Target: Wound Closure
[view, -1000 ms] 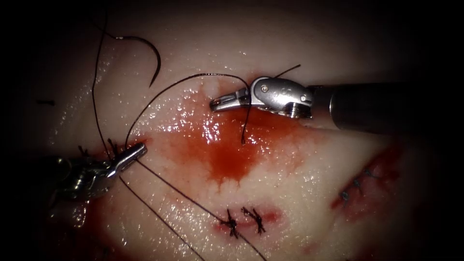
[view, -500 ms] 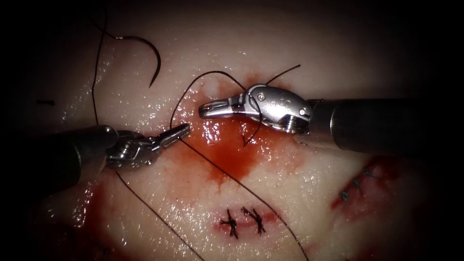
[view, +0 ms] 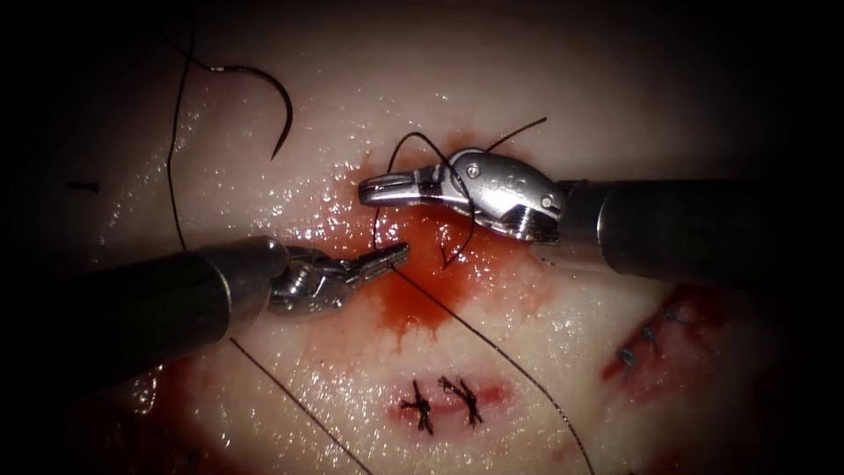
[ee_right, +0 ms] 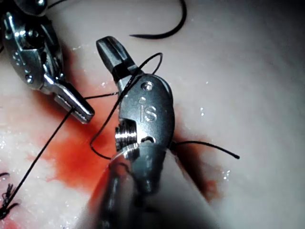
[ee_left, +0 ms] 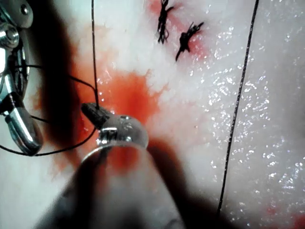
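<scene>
While two knots [view: 440, 403] already sit in the closed cut below the red fluid [view: 422, 281], we judge this throw unfinished. Our left tool [view: 387, 259] clenches the thread [view: 492, 347] at its tip, just left of the fluid's middle. Our right tool [view: 387, 187] holds nothing between its closed jaws, but thread loops around them and a loose end [view: 519, 130] trails behind. The needle [view: 268, 101] lies free on the tissue [view: 563, 79], far left and up, not in it. Tightening is left.
</scene>
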Available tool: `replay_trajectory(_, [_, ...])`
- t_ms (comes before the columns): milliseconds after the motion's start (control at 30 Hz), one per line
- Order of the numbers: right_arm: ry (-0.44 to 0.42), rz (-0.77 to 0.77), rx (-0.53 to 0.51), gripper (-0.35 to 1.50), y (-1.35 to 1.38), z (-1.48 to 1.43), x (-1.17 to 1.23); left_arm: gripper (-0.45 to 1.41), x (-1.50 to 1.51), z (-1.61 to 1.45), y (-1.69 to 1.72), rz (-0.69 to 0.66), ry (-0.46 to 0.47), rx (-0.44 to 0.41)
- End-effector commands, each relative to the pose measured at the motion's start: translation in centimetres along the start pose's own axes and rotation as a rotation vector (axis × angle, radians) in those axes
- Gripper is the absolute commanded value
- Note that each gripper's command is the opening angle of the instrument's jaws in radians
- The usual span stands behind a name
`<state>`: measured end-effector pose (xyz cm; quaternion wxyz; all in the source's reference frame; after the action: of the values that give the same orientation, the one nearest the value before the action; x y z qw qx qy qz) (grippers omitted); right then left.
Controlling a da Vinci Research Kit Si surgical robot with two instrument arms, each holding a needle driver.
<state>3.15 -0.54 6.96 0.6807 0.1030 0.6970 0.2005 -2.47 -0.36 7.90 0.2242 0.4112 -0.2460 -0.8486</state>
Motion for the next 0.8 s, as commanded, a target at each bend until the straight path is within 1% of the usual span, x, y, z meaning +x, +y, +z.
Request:
replay_trajectory(33, [0.003, 0.010, 0.001, 0.21, 0.02, 0.09, -0.08, -0.45, 0.02, 0.10, 0.03, 0.006, 0.001, -0.001])
replay_trajectory(100, [0.001, 0.026, -0.002, 0.56, 0.04, 0.12, -0.10, -0.45, 0.10, 0.12, 0.03, 0.009, 0.006, -0.002])
replay_trajectory(167, [-0.001, 0.042, -0.006, 1.00, 0.06, 0.15, -0.13, -0.45, 0.17, 0.11, 0.00, 0.009, 0.014, -0.002])
replay_trajectory(200, [-0.002, 0.052, -0.008, 1.11, 0.06, 0.17, -0.14, -0.45, 0.20, 0.10, -0.02, 0.009, 0.017, -0.002])
replay_trajectory(233, [-0.004, 0.063, -0.011, 1.18, 0.06, 0.18, -0.16, -0.45, 0.23, 0.08, -0.04, 0.008, 0.019, -0.003])
replay_trajectory(333, [-0.008, 0.063, -0.019, 1.28, 0.06, 0.20, -0.22, -0.45, 0.32, 0.03, -0.11, 0.040, 0.026, -0.005])
replay_trajectory(433, [-0.018, 0.068, -0.043, 1.31, 0.05, 0.21, -0.28, -0.45, 0.40, -0.03, -0.20, 0.065, 0.037, -0.007])
replay_trajectory(600, [-0.108, 0.053, -0.083, 1.33, 0.06, 0.21, -0.40, -0.45, 0.52, -0.11, -0.28, 0.095, 0.076, -0.009])
replay_trajectory(667, [-0.129, 0.051, -0.099, 1.33, 0.07, 0.19, -0.43, -0.45, 0.56, -0.13, -0.31, 0.107, 0.085, -0.009])
replay_trajectory(767, [-0.164, 0.049, -0.119, 1.33, 0.11, 0.17, -0.47, -0.45, 0.56, -0.20, -0.40, 0.105, 0.109, -0.011])
replay_trajectory(800, [-0.185, 0.054, -0.126, 1.37, 0.12, 0.17, -0.48, -0.45, 0.55, -0.23, -0.44, 0.103, 0.119, -0.012])
